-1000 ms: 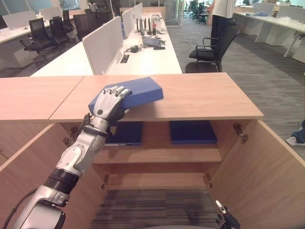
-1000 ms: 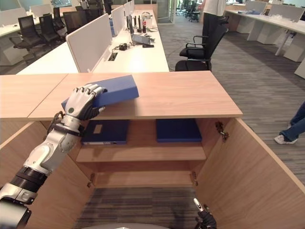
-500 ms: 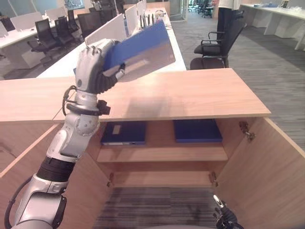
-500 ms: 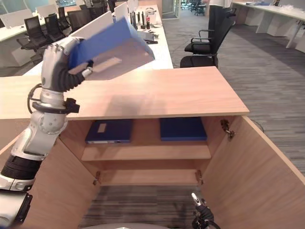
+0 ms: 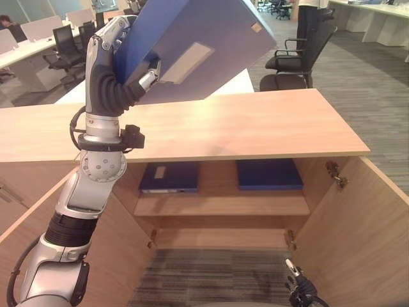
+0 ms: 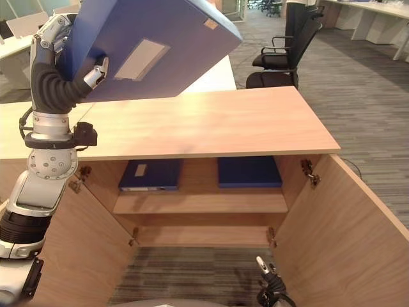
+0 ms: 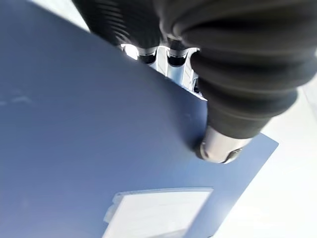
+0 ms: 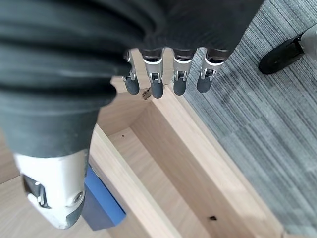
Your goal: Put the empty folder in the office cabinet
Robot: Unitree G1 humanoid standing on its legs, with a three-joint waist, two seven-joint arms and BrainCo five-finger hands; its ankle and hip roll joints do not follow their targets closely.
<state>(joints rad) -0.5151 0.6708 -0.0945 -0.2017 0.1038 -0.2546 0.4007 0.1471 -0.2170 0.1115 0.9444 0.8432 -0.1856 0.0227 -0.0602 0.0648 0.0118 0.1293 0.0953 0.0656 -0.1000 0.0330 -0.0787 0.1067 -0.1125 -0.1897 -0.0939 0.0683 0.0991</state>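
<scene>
An open-plan office stretches behind the work, with grey striped carpet point(image 5: 358, 77), long white desks point(image 5: 77, 96) split by pale divider panels, and black mesh office chairs point(image 5: 300, 54) on castors. In front stands the office cabinet point(image 5: 255, 128), a low, wide box of light wood-grain laminate with a flat smooth top and both doors swung open; the right door point(image 5: 358, 236) shows its plain inner face and a metal hinge point(image 5: 333, 173). Inside, the upper shelf point(image 5: 223, 203) carries two dark blue folders lying flat and well apart, the left stored folder point(image 5: 169, 177) with a small pale label and the right stored folder point(image 5: 268, 174) plain; the lower shelf point(image 5: 220, 238) is bare wood. Above the cabinet top, held up in the air and tilted steeply, is the empty folder point(image 5: 192, 45), a large stiff rectangular board of matte blue with a clear label pocket on its face and a small tag near one corner. The left hand point(image 5: 112, 70) is clamped on its lower left edge, thumb pressed on the labelled face and fingers wrapped over the back. The right hand point(image 8: 163, 74) hangs low by the open door, its fingers straight, side by side and holding nothing.
</scene>
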